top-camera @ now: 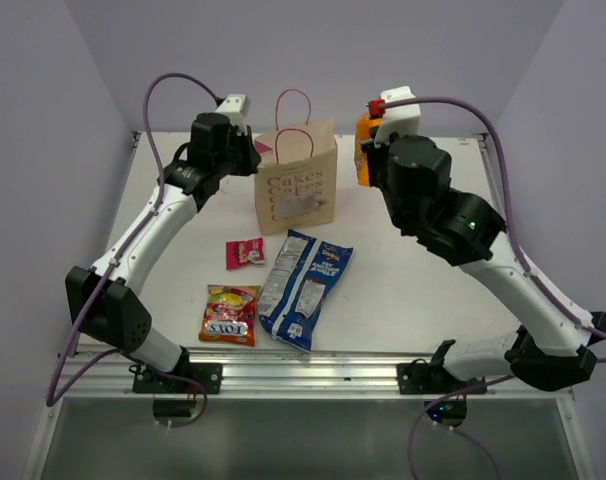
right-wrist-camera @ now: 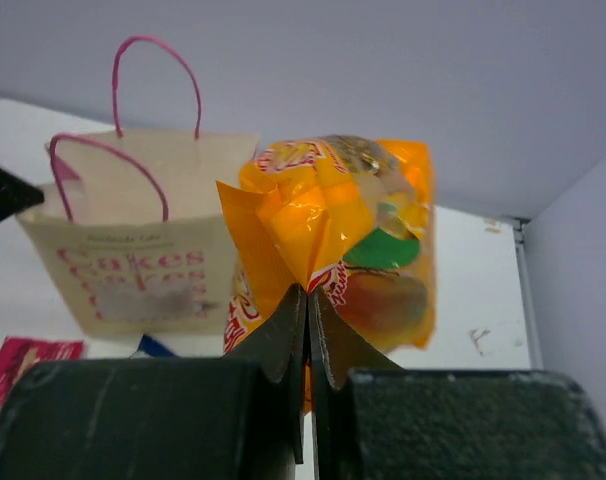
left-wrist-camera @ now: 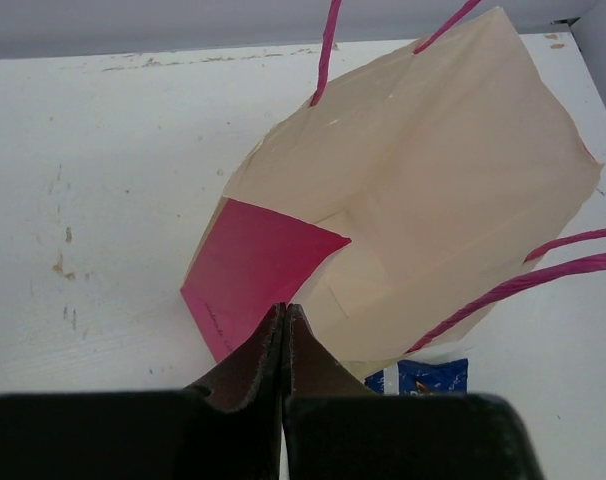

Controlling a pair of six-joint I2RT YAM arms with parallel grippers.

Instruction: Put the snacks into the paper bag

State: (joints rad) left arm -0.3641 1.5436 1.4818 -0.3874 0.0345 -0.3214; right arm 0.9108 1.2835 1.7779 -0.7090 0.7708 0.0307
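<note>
The tan paper bag (top-camera: 296,185) stands upright at the back middle of the table, its pink cord handles up. My left gripper (top-camera: 253,152) is shut on the bag's pink left side (left-wrist-camera: 253,265) at the top rim; its tips (left-wrist-camera: 283,310) are pressed together there. My right gripper (right-wrist-camera: 309,292) is shut on the orange-yellow packet (right-wrist-camera: 333,225) and holds it in the air right of the bag (top-camera: 363,150). The long blue-white bag (top-camera: 305,288), the red-yellow FOX'S packet (top-camera: 230,314) and the small pink-red sachet (top-camera: 245,252) lie flat in front of the bag.
The white table (top-camera: 433,280) has purple walls at the back and both sides. Purple cables loop above both arms. The arm bases sit on a rail (top-camera: 313,372) at the near edge.
</note>
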